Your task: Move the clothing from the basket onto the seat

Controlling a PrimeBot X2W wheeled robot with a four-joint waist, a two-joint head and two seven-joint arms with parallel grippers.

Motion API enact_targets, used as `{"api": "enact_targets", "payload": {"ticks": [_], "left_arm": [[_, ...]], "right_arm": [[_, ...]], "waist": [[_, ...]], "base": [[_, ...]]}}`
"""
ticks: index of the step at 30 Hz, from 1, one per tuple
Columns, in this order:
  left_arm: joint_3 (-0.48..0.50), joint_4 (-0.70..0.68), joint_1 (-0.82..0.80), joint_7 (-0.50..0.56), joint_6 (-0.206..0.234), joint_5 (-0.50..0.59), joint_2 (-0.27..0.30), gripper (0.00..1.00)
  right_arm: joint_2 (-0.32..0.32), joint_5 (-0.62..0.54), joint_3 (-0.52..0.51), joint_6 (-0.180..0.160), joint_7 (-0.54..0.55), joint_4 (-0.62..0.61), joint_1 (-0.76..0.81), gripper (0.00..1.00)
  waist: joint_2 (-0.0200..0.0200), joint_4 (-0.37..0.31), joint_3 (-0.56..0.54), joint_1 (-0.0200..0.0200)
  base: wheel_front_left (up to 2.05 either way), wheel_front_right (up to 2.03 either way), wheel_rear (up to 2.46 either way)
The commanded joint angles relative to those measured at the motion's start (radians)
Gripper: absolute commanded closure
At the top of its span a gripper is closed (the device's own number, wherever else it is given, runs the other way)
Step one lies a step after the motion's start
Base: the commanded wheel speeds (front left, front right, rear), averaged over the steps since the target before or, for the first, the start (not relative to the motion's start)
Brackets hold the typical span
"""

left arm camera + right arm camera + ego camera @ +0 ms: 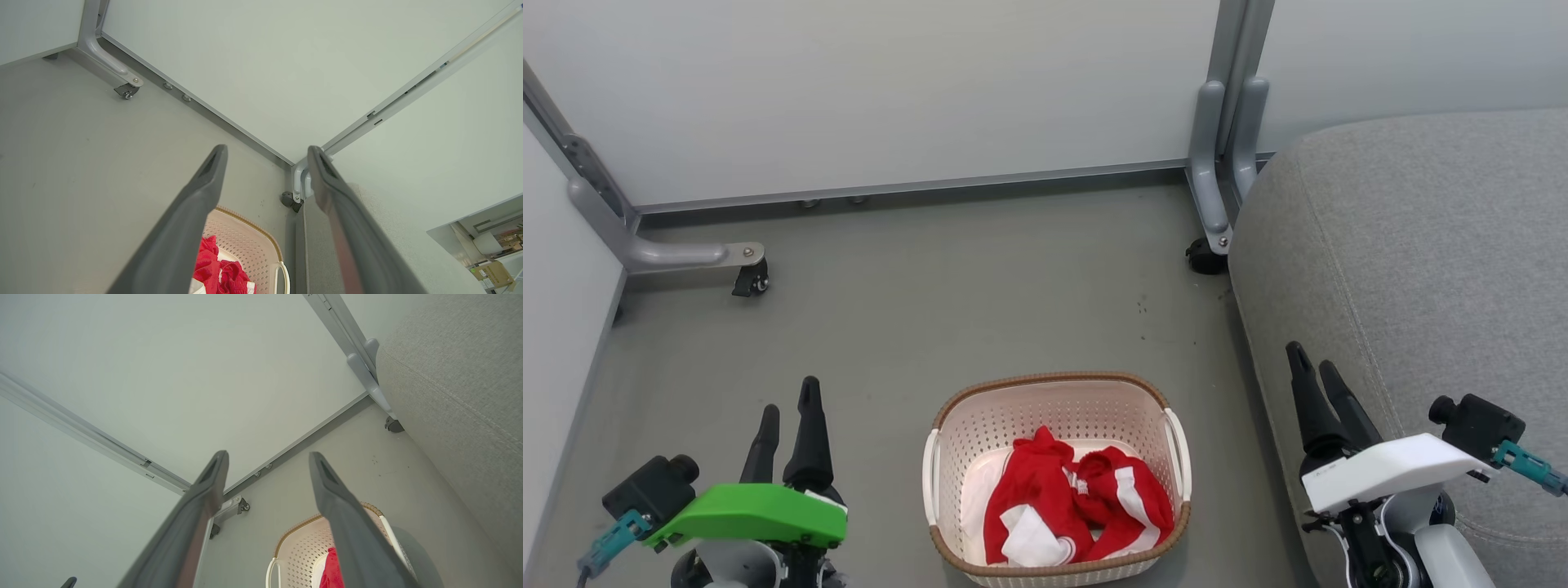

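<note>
The red-and-white clothing (1074,510) lies bunched in the cream perforated basket (1058,400), which stands on the grey floor at the bottom middle of the head view. The grey seat (1421,261) rises just right of the basket. My left gripper (789,400) hovers open to the basket's left, empty. My right gripper (1313,366) hangs open over the seat's front edge, also empty. In the left wrist view the clothing (216,271) and basket (261,241) show between the fingers (196,204). The right wrist view catches the basket (302,543) and a red edge of clothing (331,571).
Pale partition walls close off the back and left. Their grey metal feet with black castors (752,279) (1202,257) stand on the floor at back left and by the seat's corner. Bare grey floor (980,302) lies beyond the basket.
</note>
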Motion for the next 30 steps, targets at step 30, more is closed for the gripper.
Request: {"api": "enact_targets", "payload": {"ticks": [30], "left_arm": [[-0.095, -0.076, 0.013, -0.098, 0.046, 0.383, 0.026, 0.00]], "right_arm": [[-0.008, -0.405, 0.080, 0.001, -0.100, -0.050, 0.016, 0.00]], "waist": [[0.0000, -0.009, -0.009, 0.0000]], "base": [[0.00, 0.00, 0.00]]}}
